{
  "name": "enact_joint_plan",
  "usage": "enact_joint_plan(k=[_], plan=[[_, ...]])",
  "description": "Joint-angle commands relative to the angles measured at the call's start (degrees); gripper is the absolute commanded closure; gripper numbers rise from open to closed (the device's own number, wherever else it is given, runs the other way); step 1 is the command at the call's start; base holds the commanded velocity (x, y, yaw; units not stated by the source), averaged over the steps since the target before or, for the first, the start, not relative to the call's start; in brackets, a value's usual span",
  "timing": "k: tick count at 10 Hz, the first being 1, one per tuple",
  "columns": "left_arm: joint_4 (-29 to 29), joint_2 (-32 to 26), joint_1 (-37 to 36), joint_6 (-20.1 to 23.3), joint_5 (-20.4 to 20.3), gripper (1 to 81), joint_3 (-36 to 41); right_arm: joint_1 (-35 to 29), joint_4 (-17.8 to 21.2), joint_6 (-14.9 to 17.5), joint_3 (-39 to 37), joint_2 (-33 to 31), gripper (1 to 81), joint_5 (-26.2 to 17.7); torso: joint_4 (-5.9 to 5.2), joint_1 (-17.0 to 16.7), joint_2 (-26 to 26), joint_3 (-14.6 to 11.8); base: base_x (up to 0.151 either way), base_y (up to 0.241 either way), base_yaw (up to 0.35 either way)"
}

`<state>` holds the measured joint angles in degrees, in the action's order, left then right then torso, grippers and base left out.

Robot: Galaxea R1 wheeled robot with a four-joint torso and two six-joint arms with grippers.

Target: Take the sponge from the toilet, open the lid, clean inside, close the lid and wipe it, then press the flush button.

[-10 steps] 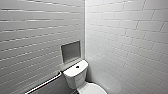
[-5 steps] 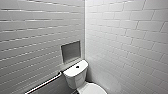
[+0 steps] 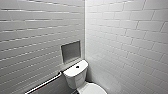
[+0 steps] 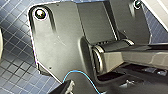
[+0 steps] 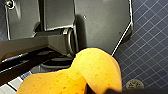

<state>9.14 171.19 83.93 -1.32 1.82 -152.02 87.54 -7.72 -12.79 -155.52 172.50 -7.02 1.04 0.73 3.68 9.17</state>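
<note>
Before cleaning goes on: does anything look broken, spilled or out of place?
Nothing stands out. The white glossy ceramic toilet looks whole, the small round dark flush button sits in its tank top, and the orange rounded sponge is held bent above the blue tiled floor.

1. The toilet point(image 3: 76, 75) stands in a corner, with its tank right by the tiled wall point(image 3: 30, 50) behind it.
2. Nothing is over the tank top and the flush button point(image 3: 77, 66), so a gripper could come down there.
3. It is open above the lid point(image 3: 92, 88) too.
4. Right of the toilet there is a gap, then the side wall point(image 3: 130, 45).
5. Left of the toilet, a long bar point(image 3: 45, 83) along the wall is in the way.
6. Just above the tank, a niche point(image 3: 71, 51) goes back into the wall.
</note>
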Motion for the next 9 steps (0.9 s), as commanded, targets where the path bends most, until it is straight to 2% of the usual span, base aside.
enact_joint_plan(k=[1, 3, 5, 9], plan=[[-0.27, -2.16, -1.79, 0.44, 2.49, 1.0, 3.46, -1.18, 0.95, 1.1, 3.63, -2.65, 81.1, -2.48, 0.0, 0.0, 0.0, 0.0, 0.0, 0.0, 0.0], [-0.35, -5.85, -1.71, 0.35, 1.7, 1.0, 9.79, 0.75, 0.42, 1.36, 18.0, -10.01, 81.1, 4.45, 0.0, 0.0, 0.0, 0.0, 0.0, 0.0, 0.0], [-0.53, -6.82, -1.71, 0.26, 1.7, 1.0, 10.42, 0.41, -0.1, 1.36, 29.46, -16.0, 81.1, 5.88, 0.0, 0.0, 0.0, 0.0, 0.0, 0.0, 0.0], [-0.53, -7.09, -1.71, 0.26, 1.7, 1.0, 10.51, 0.67, -0.11, 1.27, 30.9, -16.37, 81.1, 5.97, 0.0, 0.0, 0.0, 0.0, 0.0, 0.0, 0.0]])
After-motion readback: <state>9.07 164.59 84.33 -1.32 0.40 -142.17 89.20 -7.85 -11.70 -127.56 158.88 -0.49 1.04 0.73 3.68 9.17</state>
